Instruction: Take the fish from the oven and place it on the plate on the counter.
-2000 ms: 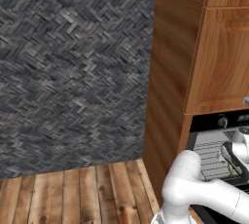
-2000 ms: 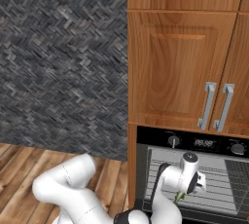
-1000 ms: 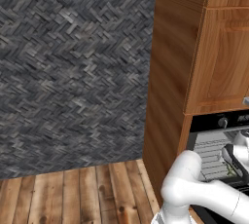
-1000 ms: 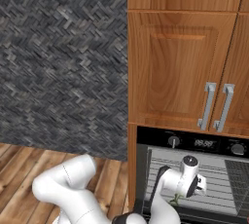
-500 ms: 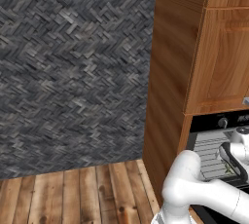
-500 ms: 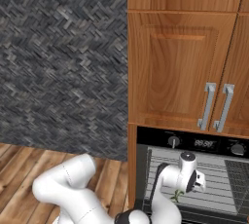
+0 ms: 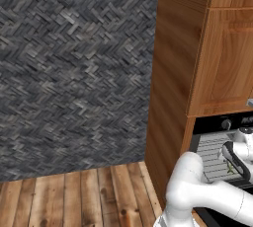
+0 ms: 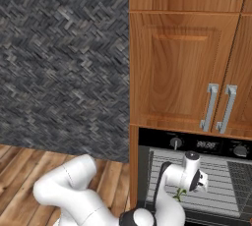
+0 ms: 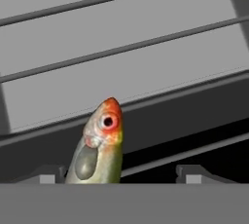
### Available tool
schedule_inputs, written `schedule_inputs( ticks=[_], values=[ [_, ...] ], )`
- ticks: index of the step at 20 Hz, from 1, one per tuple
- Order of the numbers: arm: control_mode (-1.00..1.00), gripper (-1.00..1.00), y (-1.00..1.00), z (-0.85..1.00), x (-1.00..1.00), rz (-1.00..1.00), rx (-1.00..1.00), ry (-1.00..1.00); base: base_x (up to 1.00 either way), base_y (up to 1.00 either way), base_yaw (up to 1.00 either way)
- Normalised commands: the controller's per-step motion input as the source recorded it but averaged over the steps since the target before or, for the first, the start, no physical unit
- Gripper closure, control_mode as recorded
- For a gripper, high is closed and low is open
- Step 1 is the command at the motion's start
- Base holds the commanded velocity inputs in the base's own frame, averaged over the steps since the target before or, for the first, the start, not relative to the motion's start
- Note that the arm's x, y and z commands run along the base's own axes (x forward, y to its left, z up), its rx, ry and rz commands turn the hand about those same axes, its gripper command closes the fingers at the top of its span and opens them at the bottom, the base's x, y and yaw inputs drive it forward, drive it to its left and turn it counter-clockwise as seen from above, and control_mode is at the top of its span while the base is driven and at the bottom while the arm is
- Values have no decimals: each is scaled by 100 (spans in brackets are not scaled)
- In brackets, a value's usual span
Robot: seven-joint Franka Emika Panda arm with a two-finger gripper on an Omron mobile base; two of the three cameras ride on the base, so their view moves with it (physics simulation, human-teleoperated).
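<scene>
- Hand view shows the fish (image 9: 99, 145) close up, head pointing up with a red-orange snout and a round eye, its body dropping out of sight past the lower edge between the two dark finger tips (image 9: 46, 173).
- Behind the fish run the silver bars of a wire rack (image 9: 126, 47) and a dark ledge, so the hand is at the mouth of the oven (image 8: 197, 146).
- Right base view puts the gripper (image 8: 183, 191) in front of the open oven cavity, with a small greenish sliver, the fish (image 8: 179, 193), just below the white hand.
- Left base view shows the same hand at the far right, the gripper (image 7: 232, 164) beside the rack, and a faint olive fleck of fish (image 7: 230, 168) against it.
- My reading is that the fish is not picked up yet and is still in the oven, between the open tips. The fingers stand wide open, with a clear gap between the fish and the right one.
- Done so far, by that reading: the oven is open, the hand has reached the fish.
- Left to do: grasp and lift the fish, draw the hand clear of the oven, carry the fish to the plate on the counter, set it down and let go.
- Hard to make out: most of the fish's body and tail, the finger pads, and whether the tail touches a rack bar.
- Wooden cabinet doors (image 8: 177, 68) sit above the oven, and a dark herringbone wall (image 7: 74, 68) lies to the left.
</scene>
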Motion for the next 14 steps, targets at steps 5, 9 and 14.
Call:
schedule_inputs(
  ticks=[5,9,14],
  values=[
    [-100,100,3,-97,-47,0,2,3,0,0,0],
    [-100,100,0,-99,-51,0,0,0,0,0,0],
    [-100,100,0,-64,-40,0,0,0,0,0,0]
  ],
)
